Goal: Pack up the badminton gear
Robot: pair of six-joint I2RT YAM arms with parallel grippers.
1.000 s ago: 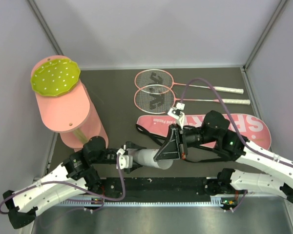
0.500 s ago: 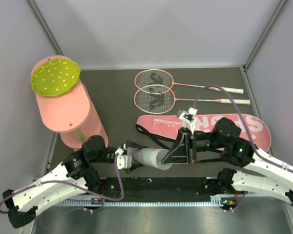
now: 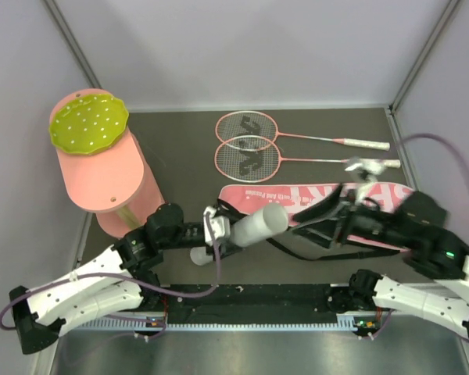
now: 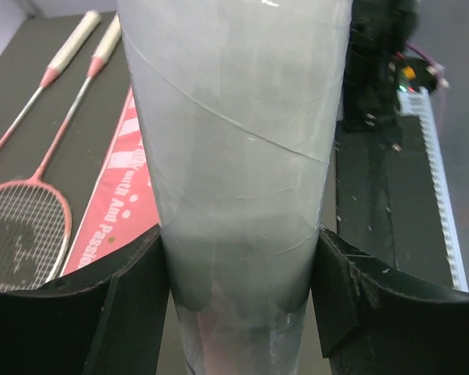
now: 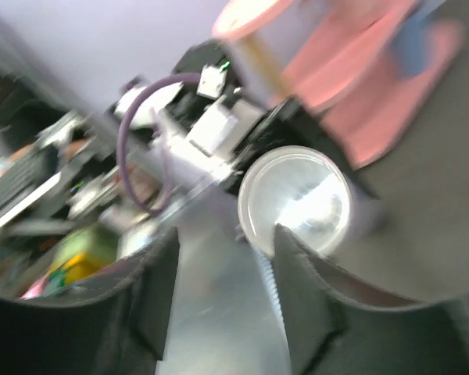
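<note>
Top view: tube (image 3: 258, 225) is held off the surface (image 3: 180, 156) by the left end effector (image 3: 221, 233), beside the bag (image 3: 328, 195); rackets (image 3: 250, 144) not yet packed. Left wrist: tube is pinched between both fingers (image 4: 102, 312). Right wrist: right end effector (image 5: 223, 289) is spread and empty; tube step judged current, setting it down on the table needed next.

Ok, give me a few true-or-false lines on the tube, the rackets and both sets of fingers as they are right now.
1. The left fingers are clamped on the white tube. True.
2. The right fingers hold a racket. False: they are open with nothing between them.
3. The rackets lie flat on the table, beyond the pink bag. True.
4. The white tube stands upright on the table. False: the left fingers hold it at a slant.
</note>
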